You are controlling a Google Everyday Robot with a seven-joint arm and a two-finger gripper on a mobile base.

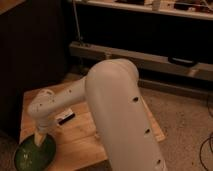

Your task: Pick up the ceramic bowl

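Observation:
The ceramic bowl (34, 154), wide, shallow and green with a darker rim, sits at the front left corner of the wooden table (82, 137). My gripper (39, 140) hangs from the white arm straight down onto the bowl's far rim, its pale tip inside the bowl's outline. The big white upper arm (122, 112) fills the middle of the view and hides the table behind it. The small white bottle is hidden.
A small dark and white object (66, 118) lies on the table just right of the wrist. A dark cabinet stands at the left, a metal rail (150, 57) runs along the back, and speckled floor (185, 120) lies at the right.

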